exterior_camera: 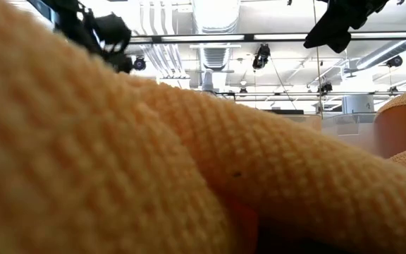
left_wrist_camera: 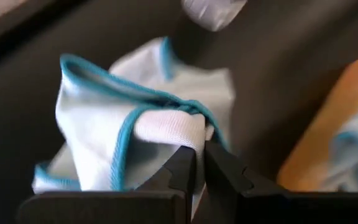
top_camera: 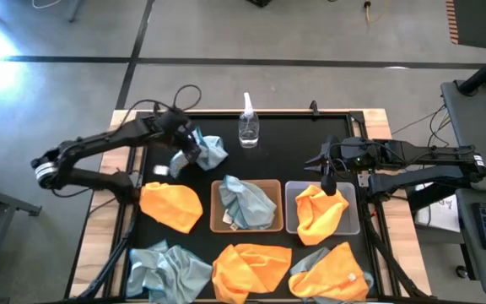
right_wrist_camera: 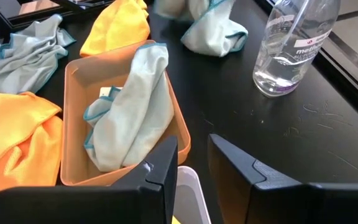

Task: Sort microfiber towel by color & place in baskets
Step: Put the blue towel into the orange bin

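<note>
Towels lay on the black surface [top_camera: 277, 143]; left pincer [top_camera: 194, 152] clamped a blue-grey towel [top_camera: 212, 152] beside the spray bottle [top_camera: 248, 128]; right pincer [top_camera: 329, 180] stood apart.

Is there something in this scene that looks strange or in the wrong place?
Yes. An orange towel lies right in front of the low camera and hides almost the whole table in that view. A spray bottle also stands at the table's back edge among the cloths. Sorting looks right: blue-grey in the tan basket, orange in the grey basket.

1 towel [top_camera: 245, 203] in left basket [top_camera: 218, 221], 1 towel [top_camera: 317, 211] in right basket [top_camera: 349, 221]
</note>
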Controlling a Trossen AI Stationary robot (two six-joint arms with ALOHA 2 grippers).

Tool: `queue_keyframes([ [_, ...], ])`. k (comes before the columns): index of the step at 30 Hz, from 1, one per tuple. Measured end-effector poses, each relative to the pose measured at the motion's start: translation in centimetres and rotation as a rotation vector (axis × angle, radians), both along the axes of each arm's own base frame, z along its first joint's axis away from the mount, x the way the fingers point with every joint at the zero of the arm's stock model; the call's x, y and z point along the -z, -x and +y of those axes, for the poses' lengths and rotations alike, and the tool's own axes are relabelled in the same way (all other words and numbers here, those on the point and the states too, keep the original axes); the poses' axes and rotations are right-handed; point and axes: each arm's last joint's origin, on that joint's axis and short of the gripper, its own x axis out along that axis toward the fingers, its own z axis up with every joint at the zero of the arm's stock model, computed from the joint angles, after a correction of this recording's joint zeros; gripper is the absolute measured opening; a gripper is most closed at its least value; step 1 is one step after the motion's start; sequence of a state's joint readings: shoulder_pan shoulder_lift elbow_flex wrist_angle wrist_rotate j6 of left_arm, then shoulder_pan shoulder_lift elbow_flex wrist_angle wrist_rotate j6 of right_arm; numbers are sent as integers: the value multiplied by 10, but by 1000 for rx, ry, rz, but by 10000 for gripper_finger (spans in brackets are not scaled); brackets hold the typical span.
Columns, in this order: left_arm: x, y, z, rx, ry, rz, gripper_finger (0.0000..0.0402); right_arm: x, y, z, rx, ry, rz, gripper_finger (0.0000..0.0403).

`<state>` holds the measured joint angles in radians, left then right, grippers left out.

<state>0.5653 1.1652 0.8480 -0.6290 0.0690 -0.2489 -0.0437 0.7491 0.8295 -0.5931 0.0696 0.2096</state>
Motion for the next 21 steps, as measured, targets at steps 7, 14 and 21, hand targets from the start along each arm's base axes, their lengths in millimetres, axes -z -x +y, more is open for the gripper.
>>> queue_keyframes([
  [7, -62, -3, -23, 87, -105, -203, 18, 0, 0, 0, 0, 0, 0, 75],
  [14, -119, -11, -50, 225, -184, -370, 18, 0, 0, 0, 0, 0, 0, 83],
  [21, -157, -26, -78, 379, -218, -470, 18, 5, 0, 0, 0, -1, 16, 79],
])
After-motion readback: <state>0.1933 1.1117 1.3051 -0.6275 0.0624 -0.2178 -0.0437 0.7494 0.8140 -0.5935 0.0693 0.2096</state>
